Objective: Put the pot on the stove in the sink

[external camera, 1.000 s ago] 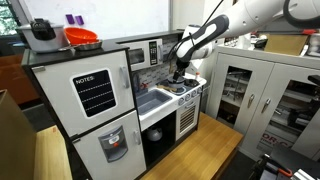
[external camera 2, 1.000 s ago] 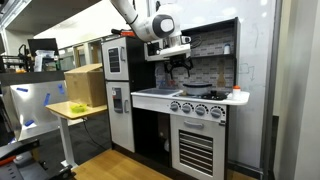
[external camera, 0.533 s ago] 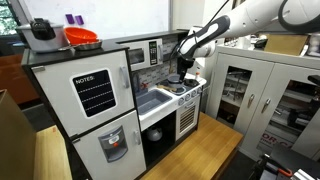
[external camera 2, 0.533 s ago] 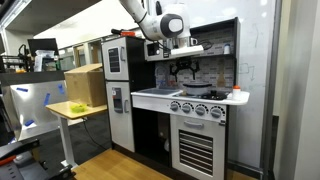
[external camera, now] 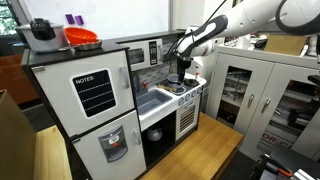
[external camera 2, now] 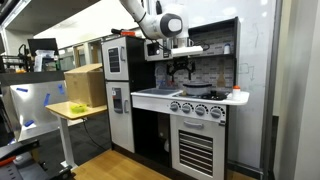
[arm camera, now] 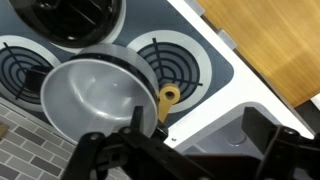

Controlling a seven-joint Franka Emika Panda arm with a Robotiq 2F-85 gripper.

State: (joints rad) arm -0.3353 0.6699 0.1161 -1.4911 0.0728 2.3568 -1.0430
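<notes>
The pot (arm camera: 92, 95) is a small silver one with black handles. It stands on a burner of the toy stove (arm camera: 205, 75), filling the left of the wrist view. The sink (arm camera: 243, 128) is the grey basin beside the stove, low right in that view; it also shows in an exterior view (external camera: 152, 102). My gripper (arm camera: 190, 152) is open and empty, hovering above the stove over the pot's handle side. It shows in both exterior views (external camera: 181, 72) (external camera 2: 181, 70), a little above the stovetop (external camera 2: 200, 95).
A dark pan (arm camera: 70, 20) sits on the neighbouring burner. The toy kitchen has a fridge (external camera: 95, 105) with an orange bowl (external camera: 82, 38) on top, and a shelf just above the stove. A wooden table with a cardboard box (external camera 2: 85, 85) stands beside the kitchen.
My gripper has turned slightly above the stovetop. The pot has not moved.
</notes>
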